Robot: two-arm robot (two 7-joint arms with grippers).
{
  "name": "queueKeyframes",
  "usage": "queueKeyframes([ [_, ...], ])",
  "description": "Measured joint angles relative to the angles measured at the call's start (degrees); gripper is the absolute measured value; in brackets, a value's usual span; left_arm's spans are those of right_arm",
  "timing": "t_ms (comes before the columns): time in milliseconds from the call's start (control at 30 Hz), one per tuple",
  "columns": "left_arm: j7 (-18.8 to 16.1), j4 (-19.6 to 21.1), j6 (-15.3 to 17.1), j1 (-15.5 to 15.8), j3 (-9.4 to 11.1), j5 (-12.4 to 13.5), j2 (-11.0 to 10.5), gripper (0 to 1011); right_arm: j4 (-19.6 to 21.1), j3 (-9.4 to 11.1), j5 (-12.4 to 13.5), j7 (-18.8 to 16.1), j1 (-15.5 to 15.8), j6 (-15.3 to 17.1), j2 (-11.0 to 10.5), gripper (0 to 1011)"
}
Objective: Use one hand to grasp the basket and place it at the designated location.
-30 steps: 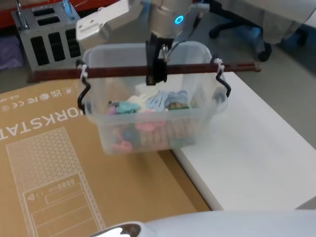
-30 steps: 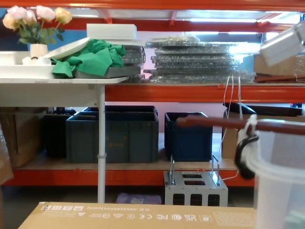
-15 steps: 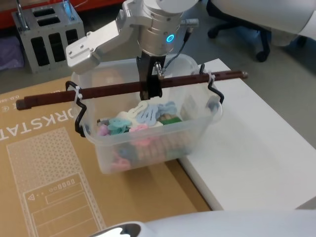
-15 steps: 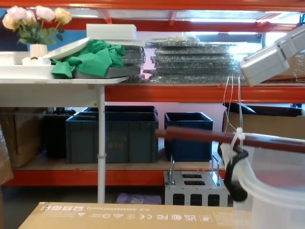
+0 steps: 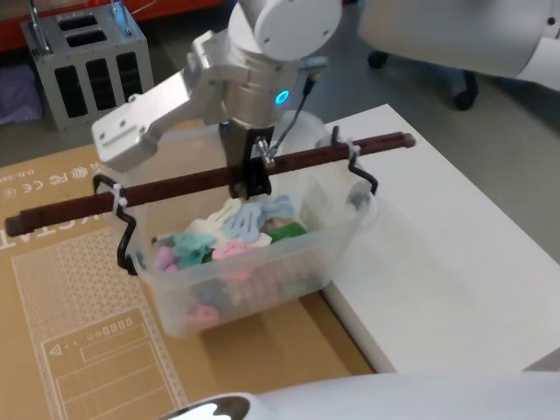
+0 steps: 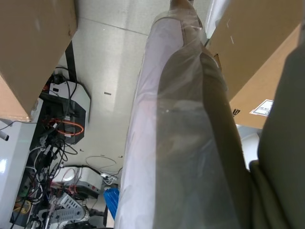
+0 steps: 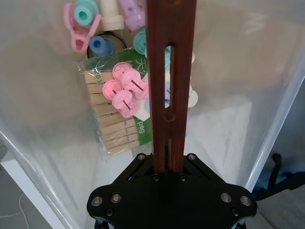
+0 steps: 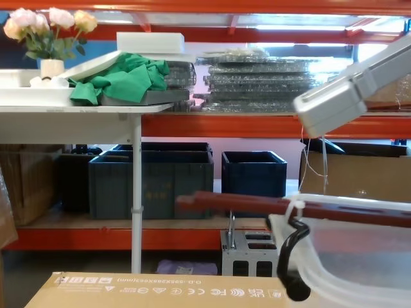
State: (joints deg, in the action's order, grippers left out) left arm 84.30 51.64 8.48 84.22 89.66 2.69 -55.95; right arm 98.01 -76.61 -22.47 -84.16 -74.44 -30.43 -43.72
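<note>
Carrying stage: the right gripper (image 5: 254, 178) has its fingers clamped on the middle of the long dark red-brown bar handle (image 5: 175, 185) of the large translucent clear plastic basket (image 5: 262, 271). It is loaded with pastel plastic clips (image 5: 188, 245) and a pack of wooden clothes pegs (image 7: 112, 125).

Grasp is done. Basket straddles the edge between the flat brown cardboard box (image 5: 70, 289) and the white tabletop (image 5: 455, 262); can't tell if its base touches down.

Left to do, my read: set down at the target spot (no marker visible) and release.

Left arm is parked low near the floor, beside cardboard.

Versus 0.5 s ago:
- Basket has shifted to the robot's left and nearer, more over the cardboard.
- Bar tilts more, left end lower.
- In the chest view the rim sits lower.
</note>
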Motion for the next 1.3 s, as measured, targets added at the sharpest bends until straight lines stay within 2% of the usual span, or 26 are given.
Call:
queueKeyframes([
  [467,0.0,0.01,0.0,0.0,0.0,0.0,0.0,0,0.63,-2.16,-1.59,1.21,-1.0,0.16,2.18,0],
  [767,0.0,-0.01,0.0,0.0,0.0,0.0,0.0,0,0.66,-3.15,-1.65,1.78,-1.66,0.53,2.56,0],
  [867,0.0,0.02,0.0,0.0,0.0,-0.01,0.0,0,0.61,-3.72,-1.85,2.09,-1.9,1.03,3.92,0],
  [1300,0.0,0.0,0.0,0.0,0.0,0.0,0.0,0,-1.36,-5.7,-2.55,3.48,-2.37,1.9,7.25,0],
])
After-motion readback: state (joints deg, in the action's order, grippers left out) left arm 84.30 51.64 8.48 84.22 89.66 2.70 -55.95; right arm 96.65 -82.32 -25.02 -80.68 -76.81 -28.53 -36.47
